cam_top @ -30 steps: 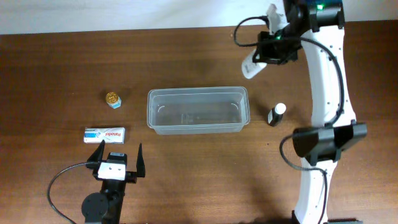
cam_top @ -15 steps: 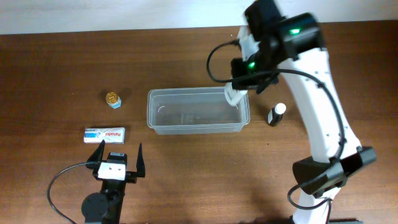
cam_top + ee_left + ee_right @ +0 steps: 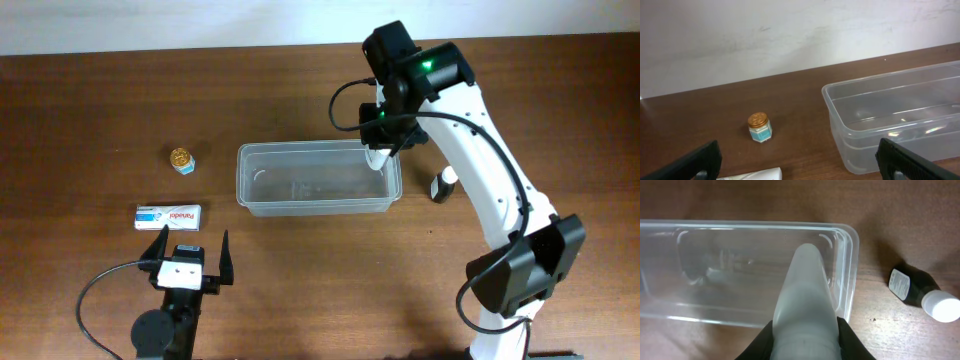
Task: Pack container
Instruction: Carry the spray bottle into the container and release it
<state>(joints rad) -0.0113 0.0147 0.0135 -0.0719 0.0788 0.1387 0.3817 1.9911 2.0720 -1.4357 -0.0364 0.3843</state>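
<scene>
A dark brown wooden table [image 3: 100, 100] stands against a white wall [image 3: 740, 30]. The clear container [image 3: 310, 208] lies mid-table. Above its right end, the right gripper [image 3: 805, 335] is clamped on a pale tube [image 3: 805, 295]. The left gripper [image 3: 190, 255] is spread wide near the front edge, well left of the container. Beside it, a box [image 3: 168, 215] seems to read "Panadol".

The overhead camera looks down at a slant on the whole table [image 3: 100, 100]. The left wrist camera sits low near the table's front, facing the back wall [image 3: 790, 30]. The right wrist camera looks steeply down from close by. All three views share the container [image 3: 300, 207].
</scene>
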